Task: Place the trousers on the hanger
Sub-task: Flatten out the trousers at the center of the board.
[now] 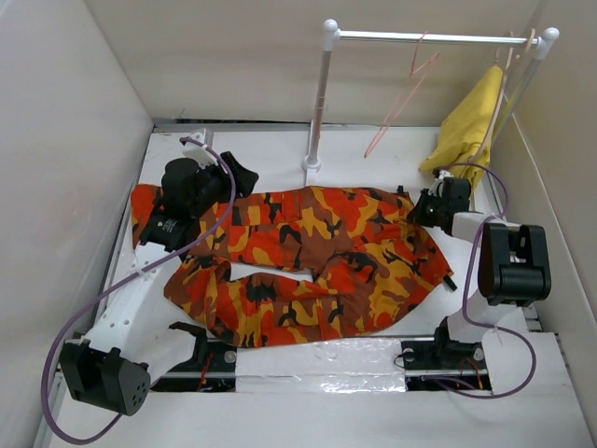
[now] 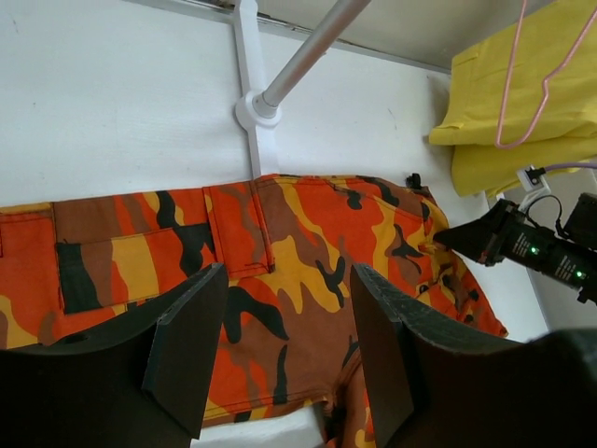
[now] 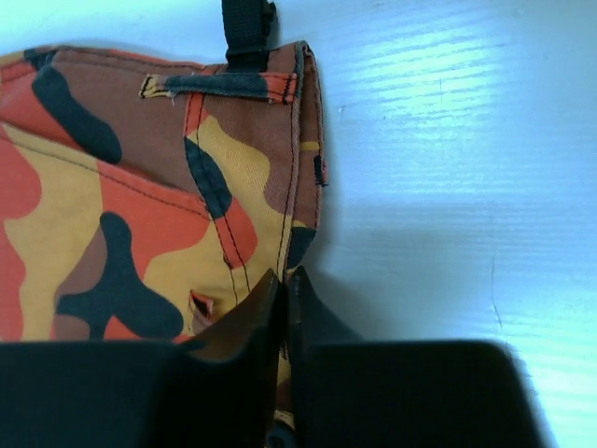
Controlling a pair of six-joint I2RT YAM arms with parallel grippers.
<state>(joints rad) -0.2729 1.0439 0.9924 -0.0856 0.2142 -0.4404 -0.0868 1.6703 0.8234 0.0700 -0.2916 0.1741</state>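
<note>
White tabletop point(image 1: 373, 149), boxed by pale walls point(image 1: 75, 112), carried the trousers point(image 1: 317, 252) spread flat; behind, a rail point(image 1: 429, 37) held the pink hanger point(image 1: 401, 93) and a yellow garment point(image 1: 471, 121). Left gripper point(image 2: 286, 275) hovered over the fabric, jaws spread. Right gripper point(image 3: 284, 280) pinched their waist edge.

The right claw point(image 3: 285, 291) has its two dark fingers pressed together on the edge of the trousers point(image 3: 140, 205), which lie flat on the white table point(image 3: 448, 140). A belt loop point(image 3: 215, 86) crosses the waistband, and a black strap point(image 3: 247, 28) sticks out beyond it.
</note>
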